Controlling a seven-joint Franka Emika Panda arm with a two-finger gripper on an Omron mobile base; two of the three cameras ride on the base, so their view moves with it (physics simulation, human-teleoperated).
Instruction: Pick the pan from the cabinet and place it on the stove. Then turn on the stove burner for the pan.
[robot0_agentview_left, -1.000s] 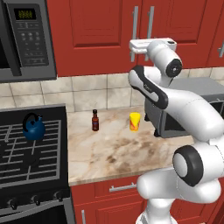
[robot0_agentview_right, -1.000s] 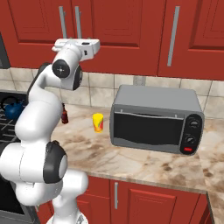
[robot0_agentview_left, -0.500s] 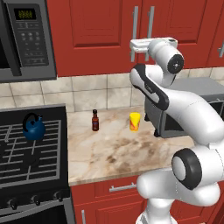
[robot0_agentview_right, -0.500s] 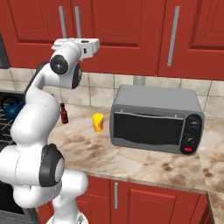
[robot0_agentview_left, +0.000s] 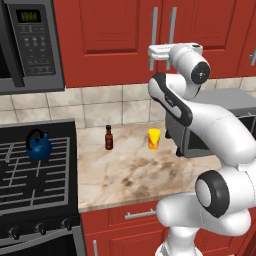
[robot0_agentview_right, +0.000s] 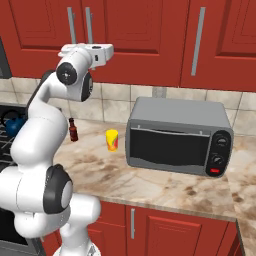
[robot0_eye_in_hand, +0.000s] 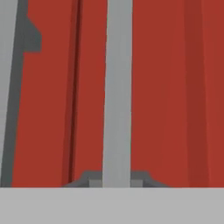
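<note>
The red cabinet (robot0_agentview_left: 115, 40) has its doors closed, so the pan is hidden. My gripper (robot0_agentview_left: 152, 50) is raised against the pair of silver bar handles (robot0_agentview_left: 172, 22) where two doors meet. In the hand view one handle (robot0_eye_in_hand: 117, 96) runs straight down between my fingertips (robot0_eye_in_hand: 89, 180), with the gripper (robot0_eye_in_hand: 116, 181) shut on it. The second bar (robot0_eye_in_hand: 8, 87) stands at the left edge. From the right base view the gripper (robot0_agentview_right: 110, 49) points at the cabinet (robot0_agentview_right: 145, 35). The black stove (robot0_agentview_left: 35, 175) lies at lower left, with knobs (robot0_agentview_left: 37, 227) along its front.
A small blue kettle (robot0_agentview_left: 38, 145) sits on the stove grate. A dark bottle (robot0_agentview_left: 108, 137) and a yellow cup (robot0_agentview_left: 154, 139) stand on the marble counter (robot0_agentview_left: 120, 175). A grey toaster oven (robot0_agentview_right: 177, 135) is on the right, and a microwave (robot0_agentview_left: 30, 45) hangs above the stove.
The jaws have closed on the cabinet handle. The arm has hardly moved, and everything on the counter stays in place.
</note>
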